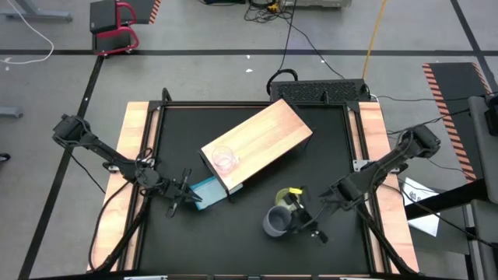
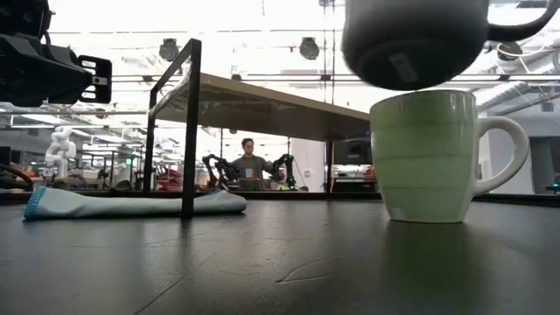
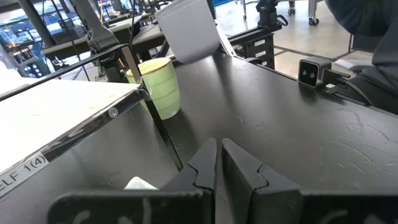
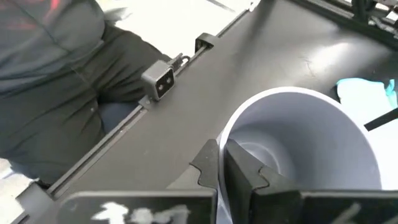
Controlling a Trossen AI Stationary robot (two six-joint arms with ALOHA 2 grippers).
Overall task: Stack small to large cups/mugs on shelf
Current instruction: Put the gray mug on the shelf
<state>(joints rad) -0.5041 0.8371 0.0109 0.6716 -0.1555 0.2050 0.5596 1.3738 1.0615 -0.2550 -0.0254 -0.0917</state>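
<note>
The light-wood shelf point(image 1: 261, 140) stands slantwise in the middle of the table. The small clear glass cup point(image 1: 223, 159) stands on its near-left end. The light-green mug point(image 2: 429, 157) rests upright on its base on the black table point(image 1: 233, 241), handle toward the right in the low view. The grey-blue mug point(image 2: 413, 39) hangs in the air just above and in front of it, with my right gripper point(image 4: 222, 149) shut on it. My left gripper point(image 3: 219, 165) is shut and level at the shelf's near-left corner, beside the teal cloth point(image 1: 205, 190). My right gripper pinches the grey-blue mug's rim wall point(image 4: 229, 138), one finger point(image 4: 208, 163) outside the mug and the other point(image 4: 249, 171) inside. It comes slanting down from the table's right side. The mug is lifted clear of the table and tilted, its underside point(image 2: 398, 66) showing in the low view.
The shelf's dark metal leg point(image 2: 188, 122) stands by the teal cloth point(image 2: 131, 203). A small camera point(image 3: 311, 73) sits at the table's near edge. Bare black table lies in front of the shelf and left of the green mug.
</note>
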